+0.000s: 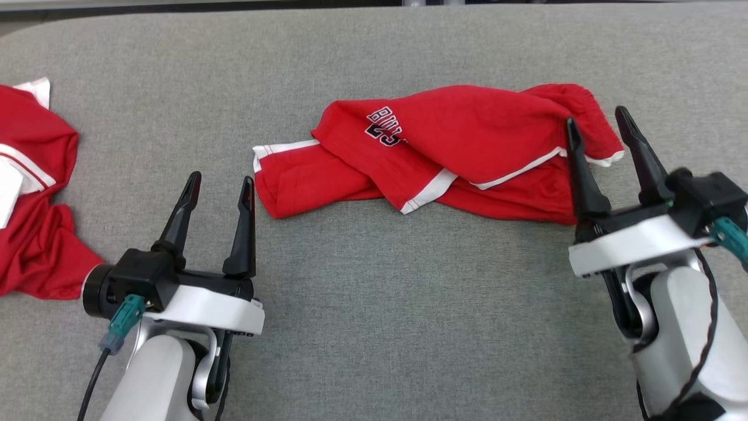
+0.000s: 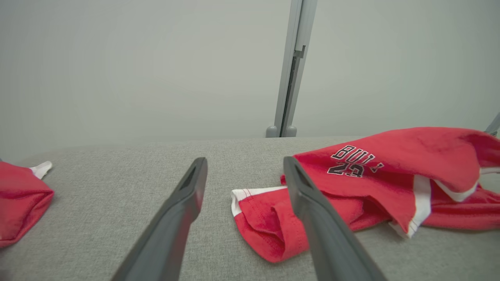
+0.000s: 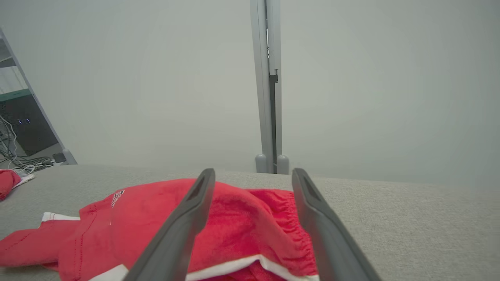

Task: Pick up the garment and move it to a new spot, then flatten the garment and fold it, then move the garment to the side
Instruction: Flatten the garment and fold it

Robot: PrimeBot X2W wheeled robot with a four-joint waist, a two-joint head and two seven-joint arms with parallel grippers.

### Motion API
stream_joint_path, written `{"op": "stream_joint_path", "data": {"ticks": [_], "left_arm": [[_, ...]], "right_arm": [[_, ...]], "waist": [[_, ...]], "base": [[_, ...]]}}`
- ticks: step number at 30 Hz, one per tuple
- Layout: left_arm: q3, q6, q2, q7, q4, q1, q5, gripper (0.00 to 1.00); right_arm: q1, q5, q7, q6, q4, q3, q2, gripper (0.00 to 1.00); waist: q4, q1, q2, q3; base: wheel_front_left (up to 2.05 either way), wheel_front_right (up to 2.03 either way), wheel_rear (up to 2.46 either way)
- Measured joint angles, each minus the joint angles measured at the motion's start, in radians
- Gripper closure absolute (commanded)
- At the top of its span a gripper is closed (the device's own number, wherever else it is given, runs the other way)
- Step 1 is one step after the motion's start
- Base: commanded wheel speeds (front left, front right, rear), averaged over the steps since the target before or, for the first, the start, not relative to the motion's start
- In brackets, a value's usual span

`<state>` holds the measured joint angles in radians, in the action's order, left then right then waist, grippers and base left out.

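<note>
Cloth garment (image 1: 467, 146), matt woven surface (image 1: 374, 327)

The red cloth garment (image 1: 479, 140) had white stripes and dark letters. The grey fabric table (image 1: 374, 327) was plain.

On the table (image 1: 374, 327), the shorts (image 1: 444, 152) lie ahead-right of the left gripper (image 1: 222, 178), one end at the fingertips of the right gripper (image 1: 595, 116), a second garment (image 1: 29, 193) left of the left gripper.

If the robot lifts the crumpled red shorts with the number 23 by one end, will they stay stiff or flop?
Likely floppy: the red shorts lie in soft folds, so the free end should dangle. They look thin, probably light. Pushed across the grey cloth surface, they may bunch, not slide.
</note>
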<state>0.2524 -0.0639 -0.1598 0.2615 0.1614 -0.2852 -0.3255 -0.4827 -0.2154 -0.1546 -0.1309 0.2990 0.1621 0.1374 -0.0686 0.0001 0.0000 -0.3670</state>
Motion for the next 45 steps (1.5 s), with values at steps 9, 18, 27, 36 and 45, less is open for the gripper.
{"op": "stream_joint_path", "data": {"ticks": [9,18,27,36,45], "left_arm": [[-0.014,-0.015,-0.01,0.0,-0.003,0.076,0.003,0.0],[-0.012,-0.034,-0.013,-0.006,-0.021,0.135,-0.002,0.0],[-0.001,-0.039,-0.021,-0.021,-0.039,0.137,-0.002,0.0],[0.143,0.041,0.027,-0.114,0.003,0.026,0.019,0.0],[0.195,0.096,0.083,-0.159,0.233,-0.1,-0.03,0.0]], "right_arm": [[0.207,0.013,-0.027,0.0,-0.141,-0.054,-0.01,0.0],[0.322,0.019,0.022,0.0,-0.221,-0.086,-0.043,0.0],[0.329,0.026,0.049,0.0,-0.238,-0.089,-0.051,0.0],[0.31,0.029,0.054,0.0,-0.246,-0.066,-0.06,0.0],[0.272,0.017,0.034,0.0,-0.212,-0.022,-0.073,0.0]], "waist": [[0.038,-0.0001,0.0,0.089],[0.072,0.0,0.0001,0.147],[0.077,0.0,0.0001,0.144],[0.085,0.0,0.0001,0.097],[0.166,0.0,0.0001,0.038]], "base": [[0.0,0.0,0.0],[0.0,0.0,0.0],[0.0,0.0,0.0],[0.0,0.0,0.0],[0.0,0.0,0.0]]}}
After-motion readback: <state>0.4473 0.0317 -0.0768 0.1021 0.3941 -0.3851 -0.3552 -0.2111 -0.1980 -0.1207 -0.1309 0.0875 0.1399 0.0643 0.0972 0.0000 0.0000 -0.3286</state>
